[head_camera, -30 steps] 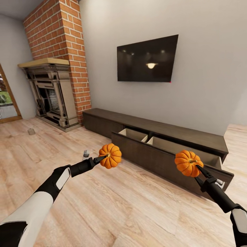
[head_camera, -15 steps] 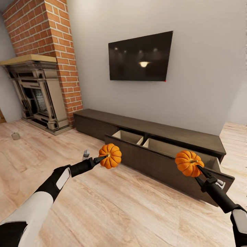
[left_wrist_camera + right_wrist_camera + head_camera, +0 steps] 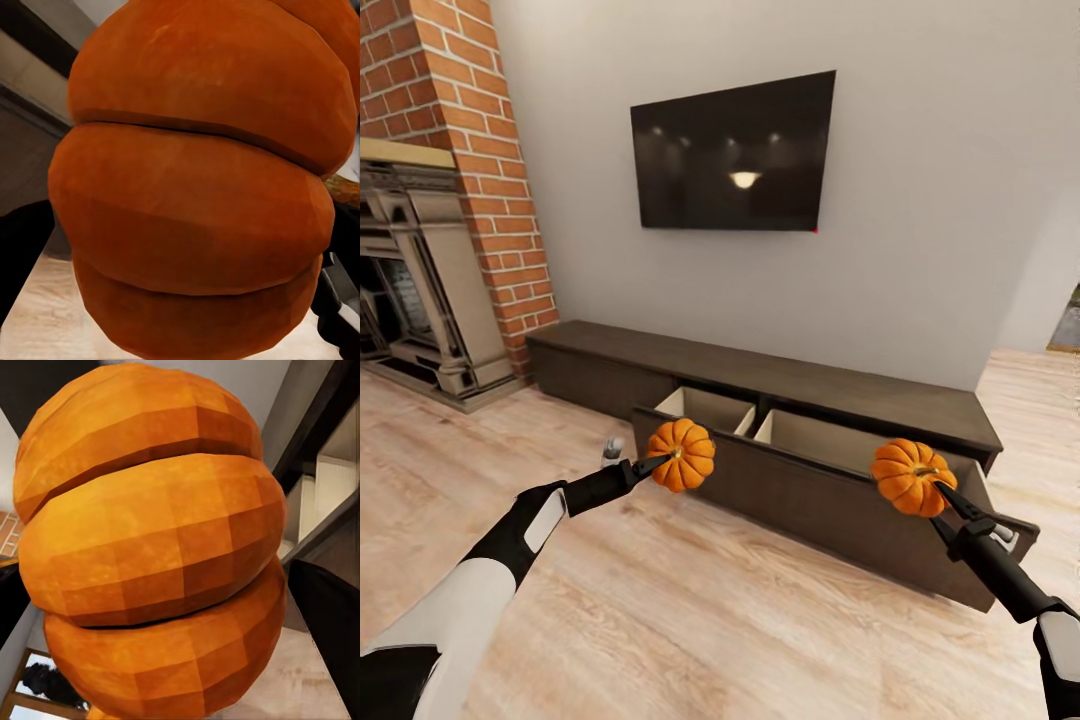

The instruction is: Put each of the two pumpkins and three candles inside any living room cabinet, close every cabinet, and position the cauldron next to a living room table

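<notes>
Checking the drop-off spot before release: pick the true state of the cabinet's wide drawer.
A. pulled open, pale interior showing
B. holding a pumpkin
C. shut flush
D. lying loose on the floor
A: the cabinet drawer stands out from the front, its beige compartments showing.

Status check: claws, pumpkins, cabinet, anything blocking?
Left claw shut on left pumpkin. Right claw shut on right pumpkin. Cabinet drawer open ahead. Path clear.

A home living room is shown: a wall-mounted television point(image 3: 732, 152), a brick fireplace point(image 3: 420, 200) at left, and a wooden floor point(image 3: 690, 620).
</notes>
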